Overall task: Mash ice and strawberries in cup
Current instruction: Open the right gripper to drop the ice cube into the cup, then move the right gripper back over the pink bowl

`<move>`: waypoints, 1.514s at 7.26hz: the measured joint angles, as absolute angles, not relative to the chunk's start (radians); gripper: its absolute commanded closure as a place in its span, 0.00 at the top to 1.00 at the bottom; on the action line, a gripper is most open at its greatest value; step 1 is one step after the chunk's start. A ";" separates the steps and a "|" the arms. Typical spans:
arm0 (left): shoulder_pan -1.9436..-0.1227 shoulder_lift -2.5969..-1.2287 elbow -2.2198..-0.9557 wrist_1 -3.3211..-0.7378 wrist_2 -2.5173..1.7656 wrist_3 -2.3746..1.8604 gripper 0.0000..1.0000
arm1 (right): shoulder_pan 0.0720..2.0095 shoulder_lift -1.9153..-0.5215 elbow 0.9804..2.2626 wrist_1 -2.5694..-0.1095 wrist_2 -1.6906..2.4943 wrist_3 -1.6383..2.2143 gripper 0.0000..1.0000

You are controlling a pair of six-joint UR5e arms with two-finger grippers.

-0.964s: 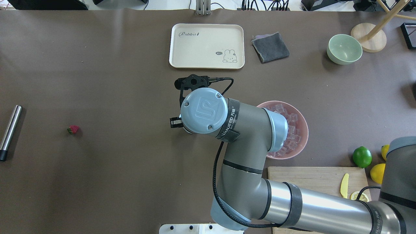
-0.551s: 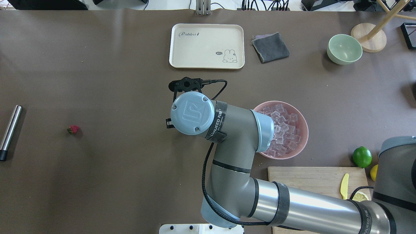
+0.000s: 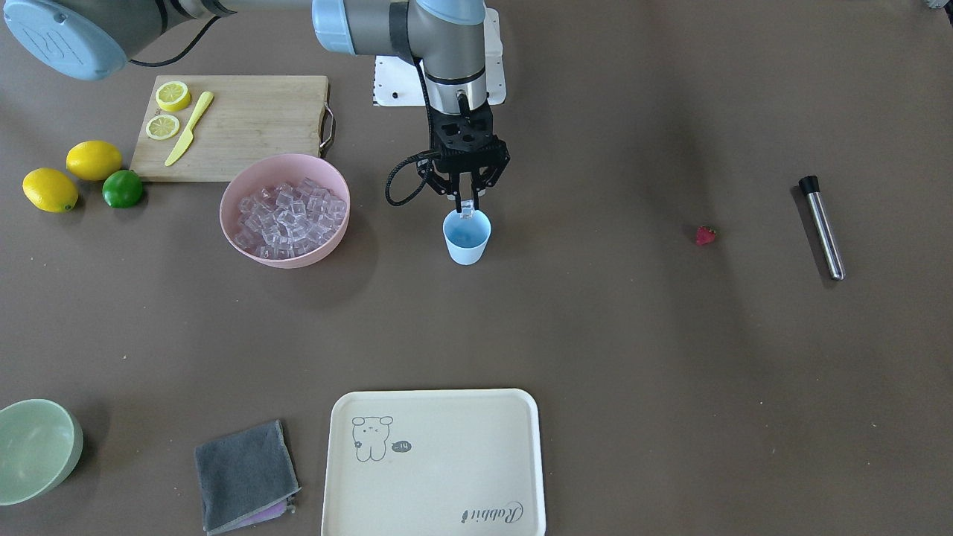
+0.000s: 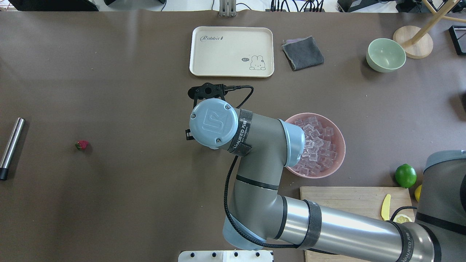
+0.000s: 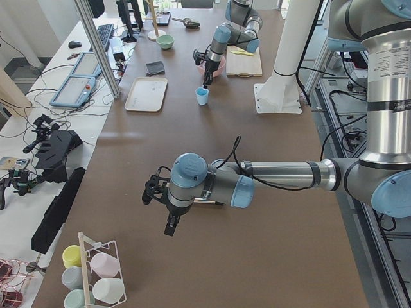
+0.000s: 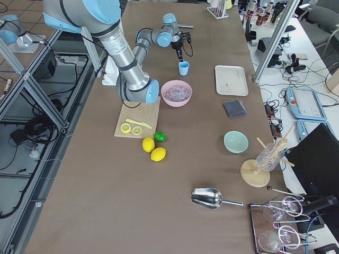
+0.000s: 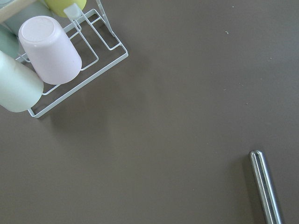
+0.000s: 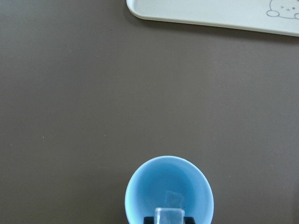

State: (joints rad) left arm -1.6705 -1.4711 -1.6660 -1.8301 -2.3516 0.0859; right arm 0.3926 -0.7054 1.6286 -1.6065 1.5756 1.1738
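The light blue cup [image 3: 467,240] stands upright mid-table, left of the pink bowl [image 3: 257,167] heaped with ice [image 3: 287,214] as the robot faces. My right gripper [image 3: 466,206] hangs straight over the cup's mouth, shut on one clear ice cube [image 8: 169,216]. Another cube [image 8: 173,199] seems to lie on the cup's [image 8: 140,186] bottom. The arm hides the cup from overhead. The strawberry [image 3: 705,236] lies alone far toward the robot's left, beside a steel muddler [image 3: 821,227]. My left gripper [image 5: 169,226] shows only in the exterior left view; it is empty, but I cannot tell whether it is open or closed.
A cream tray [image 3: 435,461], a grey cloth [image 3: 244,475] and a pale green bowl [image 3: 37,447] lie on the table's far side. A cutting board [image 3: 246,123] with lemon slices and a yellow knife, two lemons and a lime [image 3: 123,188] sit near the robot's right. A cup rack [image 7: 70,60] stands by the left arm.
My right arm has barely moved. The strawberry and muddler have not moved.
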 measured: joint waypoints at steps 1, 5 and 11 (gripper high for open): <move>-1.671 -1.471 -1.667 -1.830 -2.352 0.086 0.99 | 0.394 -0.705 1.628 -1.606 1.576 1.181 0.40; -1.670 -1.477 -1.666 -1.830 -2.352 0.086 0.99 | 0.405 -0.710 1.637 -1.607 1.584 1.181 0.67; -1.670 -1.476 -1.671 -1.830 -2.353 0.086 0.99 | 0.537 -1.077 1.932 -1.617 1.672 1.138 0.78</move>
